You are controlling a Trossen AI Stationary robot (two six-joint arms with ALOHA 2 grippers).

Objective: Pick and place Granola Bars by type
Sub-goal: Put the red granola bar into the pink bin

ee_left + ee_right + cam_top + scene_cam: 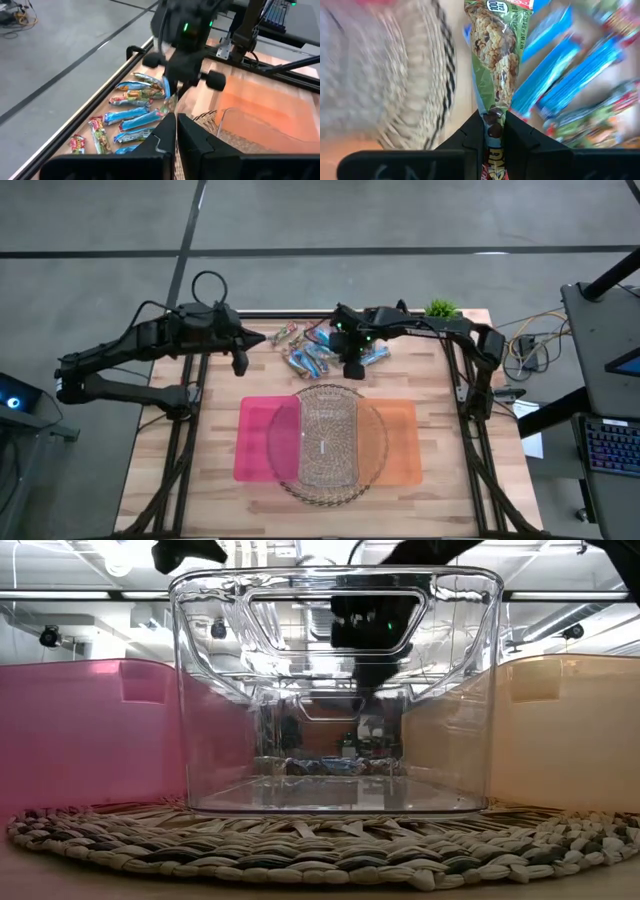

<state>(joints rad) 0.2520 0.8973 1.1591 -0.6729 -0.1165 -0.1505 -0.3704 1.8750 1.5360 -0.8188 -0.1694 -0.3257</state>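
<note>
Right gripper [494, 131]: fingers pinched on one end of a green-wrapped granola bar [496, 60]; in high view it sits upper centre [353, 368], just above the far rim of the woven mat [285, 475]
Held bar, axis: long axis runs straight out from the fingertips, so the bar hangs end-down from the pinch; a judgement from the wrist view
Key relation: clear bin [327, 438] lies just below the right gripper in high view, pink bin [262, 438] lower left, orange bin [402, 442] lower right; right arm nearer to the clear and orange bins than left
Bar pile [315, 352]: blue and tan/red-green wrappers, upper centre of high view, beside the right gripper
Left gripper [176, 131]: fingers shut, empty; upper left of centre in high view [240, 360], waiting apart from the pile
View diff.: right wrist view alone shows the wrapper print and the pinch; left wrist view shows the bar dangling over the mat edge; low view shows the bins and the right gripper, clear bin looks empty; high view hides the held bar
</note>
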